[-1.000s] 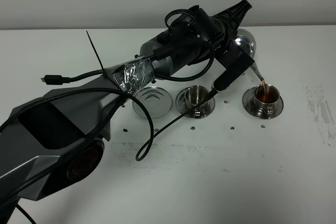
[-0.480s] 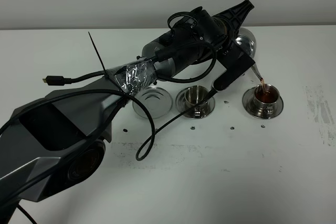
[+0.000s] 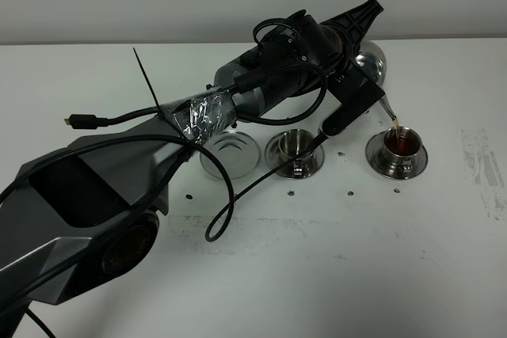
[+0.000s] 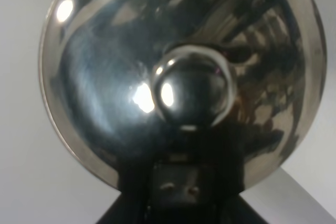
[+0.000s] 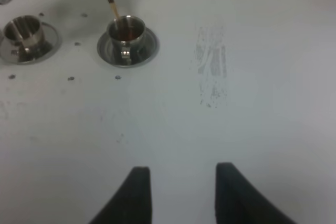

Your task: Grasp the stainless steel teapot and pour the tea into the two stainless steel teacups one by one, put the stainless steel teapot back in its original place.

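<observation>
The stainless steel teapot [image 3: 371, 65] hangs tilted above the table's back right. My left gripper [image 3: 354, 73] is shut on its handle. From the spout [image 3: 386, 108] a thin brown stream falls into the right teacup [image 3: 401, 143], which holds dark tea on its saucer. The other teacup [image 3: 294, 146] stands empty on its saucer at the middle. Left of it lies the bare ringed saucer, the original place [image 3: 230, 154]. The left wrist view is filled by the teapot's lid and knob [image 4: 191, 93]. My right gripper [image 5: 181, 174] hovers open over bare table, well short of the filling teacup [image 5: 126, 31].
My left arm with its loose black cables [image 3: 230, 203] stretches across the bare saucer and the middle cup. A cable plug [image 3: 79, 120] hangs at the left. Grey smudges [image 3: 483, 172] mark the white table at the right. Small holes [image 3: 348, 192] dot the surface in front of the cups.
The teapot stays tipped and the stream keeps running into the right teacup. The left arm has barely shifted. The right gripper holds still.
</observation>
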